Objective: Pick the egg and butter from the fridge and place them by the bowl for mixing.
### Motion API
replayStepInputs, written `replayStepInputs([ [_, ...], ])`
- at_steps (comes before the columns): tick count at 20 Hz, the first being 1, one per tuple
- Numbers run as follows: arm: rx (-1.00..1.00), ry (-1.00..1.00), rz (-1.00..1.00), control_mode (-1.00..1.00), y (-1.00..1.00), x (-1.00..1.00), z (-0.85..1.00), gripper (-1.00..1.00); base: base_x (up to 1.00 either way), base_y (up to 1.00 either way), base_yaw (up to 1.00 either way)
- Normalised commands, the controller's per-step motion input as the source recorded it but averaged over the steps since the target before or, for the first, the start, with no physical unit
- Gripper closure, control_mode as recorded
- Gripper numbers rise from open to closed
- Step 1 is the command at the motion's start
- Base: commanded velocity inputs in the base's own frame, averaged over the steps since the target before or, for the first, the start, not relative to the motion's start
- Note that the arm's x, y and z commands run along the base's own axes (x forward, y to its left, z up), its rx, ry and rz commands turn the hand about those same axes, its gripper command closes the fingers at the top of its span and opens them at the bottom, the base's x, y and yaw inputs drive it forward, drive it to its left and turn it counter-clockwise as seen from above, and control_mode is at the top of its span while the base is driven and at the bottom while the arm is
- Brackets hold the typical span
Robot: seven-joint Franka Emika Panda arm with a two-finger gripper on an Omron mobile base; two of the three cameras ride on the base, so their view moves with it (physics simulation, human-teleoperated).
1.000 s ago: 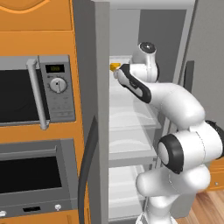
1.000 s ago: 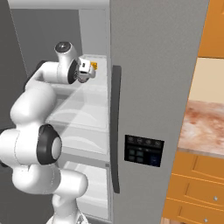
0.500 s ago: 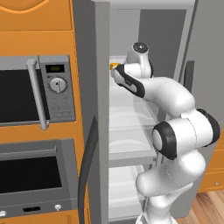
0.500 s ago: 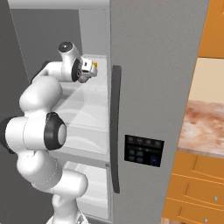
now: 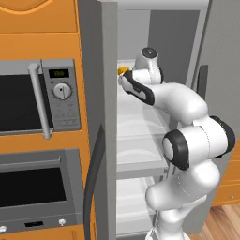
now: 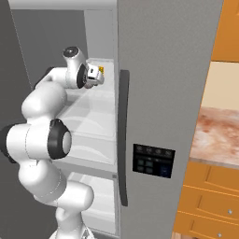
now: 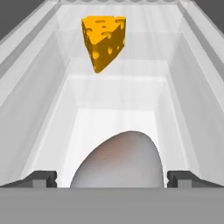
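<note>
Hand view, egg (image 7: 118,162) between wide-apart jaws of gripper (image 7: 112,178), not clamped, yellow holed wedge (image 7: 104,38) beyond egg, inside fridge (image 7: 183,87)

From where I stand I count one egg (image 7: 118,159), one yellow-orange holed wedge of butter (image 7: 103,39), one grey fridge (image 6: 163,93) with two black curved handles, one microwave (image 5: 37,96), one wall oven (image 5: 33,187) below it, and one white robot arm (image 5: 187,140).
</note>
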Motion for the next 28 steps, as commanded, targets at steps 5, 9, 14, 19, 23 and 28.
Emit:
replayStepInputs([
  [5, -0.01, 0.02, 0.0, -1.0, 0.0, 0.0, -0.09, 1.0, 0.0, 0.0, 0.0],
  [9, 0.0, -0.13, 0.0, -1.0, 0.0, -0.13, 0.15, 1.0, 0.0, 0.0, 0.0],
  [14, -0.03, -0.55, 0.0, -1.0, 0.0, -0.56, 0.83, 1.0, 0.0, 0.0, 0.0],
  [19, 0.0, -0.41, -0.02, -1.0, 0.0, -1.0, 0.99, 1.0, 0.0, 0.0, 0.0],
  [23, 0.04, -0.21, -0.01, -1.0, 0.0, -1.0, 0.69, 1.0, 0.0, 0.0, 0.0],
  [28, 0.05, 0.04, 0.0, -1.0, 0.0, -1.0, 0.17, 1.0, 0.0, 0.0, 0.0],
])
